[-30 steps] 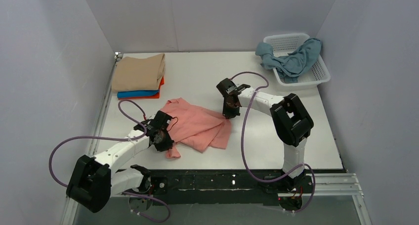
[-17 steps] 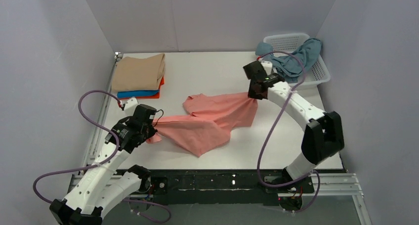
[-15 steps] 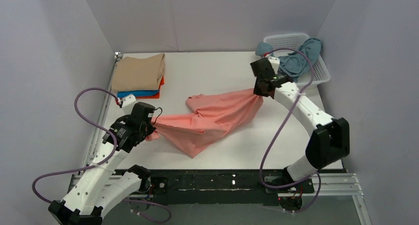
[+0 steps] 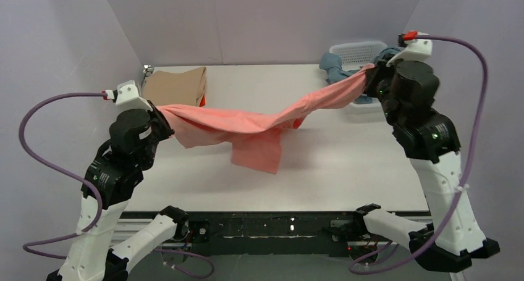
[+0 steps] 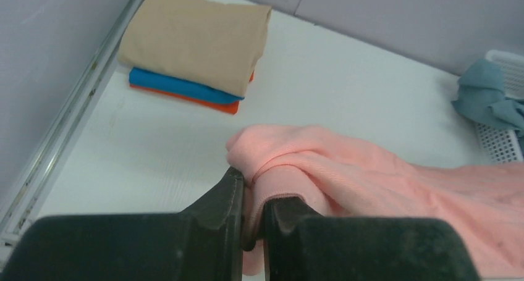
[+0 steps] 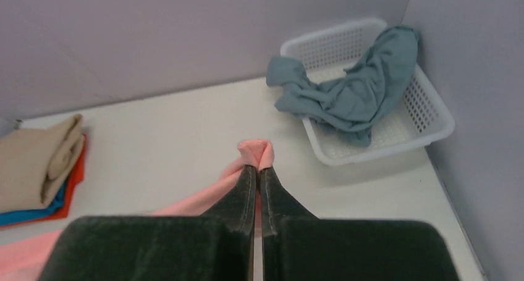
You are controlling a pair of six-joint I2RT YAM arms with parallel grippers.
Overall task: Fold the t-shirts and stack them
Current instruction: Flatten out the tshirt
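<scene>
Left claw [image 5: 252, 197], right claw [image 6: 258, 173]: tight, aloft.

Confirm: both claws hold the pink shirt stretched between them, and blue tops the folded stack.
Wrong order: the beige shirt is on top, blue shirt beneath, per the left wrist view. Left claw and right claw do hold the pink shirt stretched between them.

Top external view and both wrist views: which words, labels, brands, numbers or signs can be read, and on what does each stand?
None can be read: the salmon pink cloth t-shirt, the folded stack of beige tan, bright blue and orange t-shirts, the dusty grey-blue t-shirt and the white plastic lattice basket show no text.
</scene>
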